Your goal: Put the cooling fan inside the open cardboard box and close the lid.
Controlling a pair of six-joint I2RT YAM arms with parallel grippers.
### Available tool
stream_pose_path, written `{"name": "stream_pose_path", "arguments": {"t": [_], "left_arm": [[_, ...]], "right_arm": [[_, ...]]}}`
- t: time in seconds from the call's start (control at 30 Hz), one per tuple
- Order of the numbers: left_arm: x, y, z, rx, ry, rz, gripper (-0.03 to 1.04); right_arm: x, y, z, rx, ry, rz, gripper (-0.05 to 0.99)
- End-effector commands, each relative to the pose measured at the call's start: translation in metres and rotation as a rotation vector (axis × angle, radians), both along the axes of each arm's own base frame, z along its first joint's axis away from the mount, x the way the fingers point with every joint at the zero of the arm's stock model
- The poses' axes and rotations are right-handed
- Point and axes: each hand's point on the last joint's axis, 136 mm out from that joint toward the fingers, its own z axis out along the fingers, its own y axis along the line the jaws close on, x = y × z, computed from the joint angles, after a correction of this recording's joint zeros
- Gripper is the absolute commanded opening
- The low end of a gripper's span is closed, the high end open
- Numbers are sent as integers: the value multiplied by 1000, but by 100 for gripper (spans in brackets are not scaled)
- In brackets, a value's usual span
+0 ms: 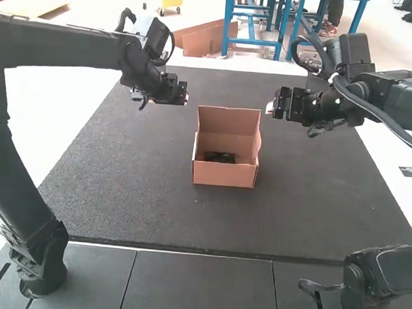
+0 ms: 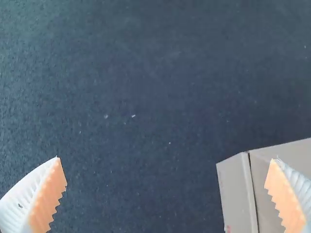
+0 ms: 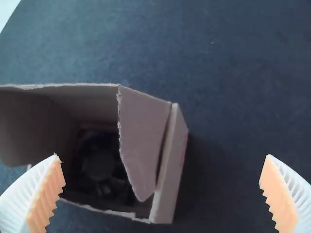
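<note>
High view shows the black cooling fan [image 1: 220, 157] lying inside the open brown cardboard box [image 1: 224, 174] on the dark mat [image 1: 120, 184], with its lid upright. The left gripper [image 1: 180, 97] and right gripper [image 1: 272, 105] hover either side of the lid, both with fingers spread wide.

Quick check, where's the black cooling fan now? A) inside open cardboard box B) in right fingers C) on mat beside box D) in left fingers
A: the black cooling fan lies inside the open brown cardboard box, whose lid stands upright.
</note>
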Motion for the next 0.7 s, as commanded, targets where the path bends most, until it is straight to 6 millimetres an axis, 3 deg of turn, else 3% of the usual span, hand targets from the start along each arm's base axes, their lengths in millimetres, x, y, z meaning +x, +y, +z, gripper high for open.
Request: {"name": "stream_pose_path", "arguments": {"t": [0.0,0.2,0.37,0.5,0.67], "left_arm": [[17,-16,10,2,-25,-29,97],[34,-56,10,-26,-25,-103,97],[34,-92,5,-38,-8,-177,97],[20,-111,-5,-23,54,-233,97],[-8,-121,-22,0,159,-286,97]], "right_arm": [[-1,-9,26,-7,-66,-14,92],[-6,-11,28,11,-54,-32,92],[-3,-21,27,12,-49,-65,92],[0,-30,28,12,-50,-91,92],[1,-32,24,12,-40,-95,92]]}}
